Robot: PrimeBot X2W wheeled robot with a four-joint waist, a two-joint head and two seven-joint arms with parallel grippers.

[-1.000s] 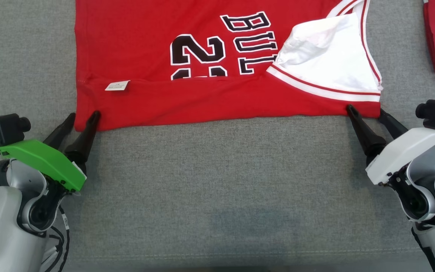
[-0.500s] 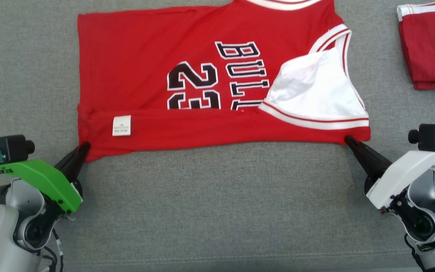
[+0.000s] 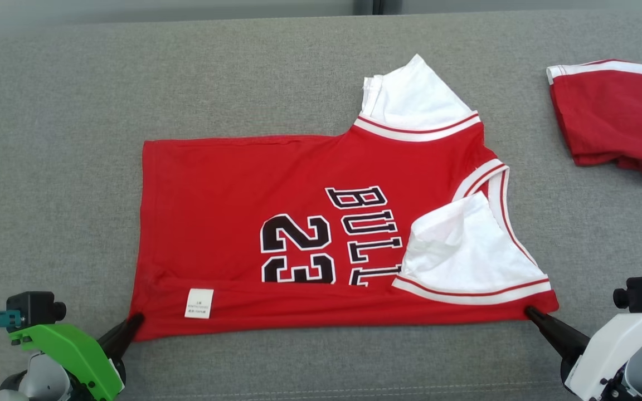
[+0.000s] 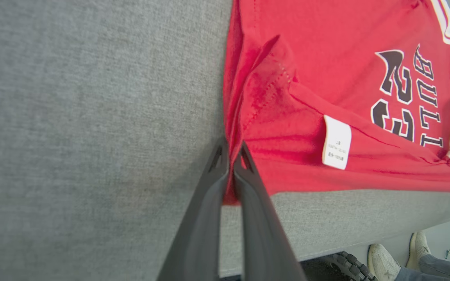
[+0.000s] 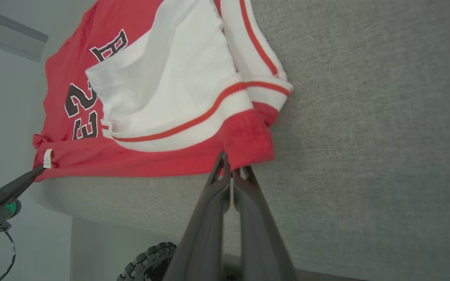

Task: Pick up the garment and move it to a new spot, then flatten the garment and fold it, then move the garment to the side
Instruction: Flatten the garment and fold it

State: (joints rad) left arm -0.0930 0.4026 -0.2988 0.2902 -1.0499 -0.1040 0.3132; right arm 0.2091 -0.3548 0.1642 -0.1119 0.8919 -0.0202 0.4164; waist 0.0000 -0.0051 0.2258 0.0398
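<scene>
Head view: low outstretched arms, left gripper (image 3: 136, 318) and right gripper (image 3: 528, 309) pinching near corners of jersey (image 3: 232, 223).

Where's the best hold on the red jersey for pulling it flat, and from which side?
Its two near corners, approached from the robot's side: the jersey lies with a straight, doubled-over edge facing the robot, which should pinch firmly. The left gripper and right gripper are shut on those corners.
</scene>
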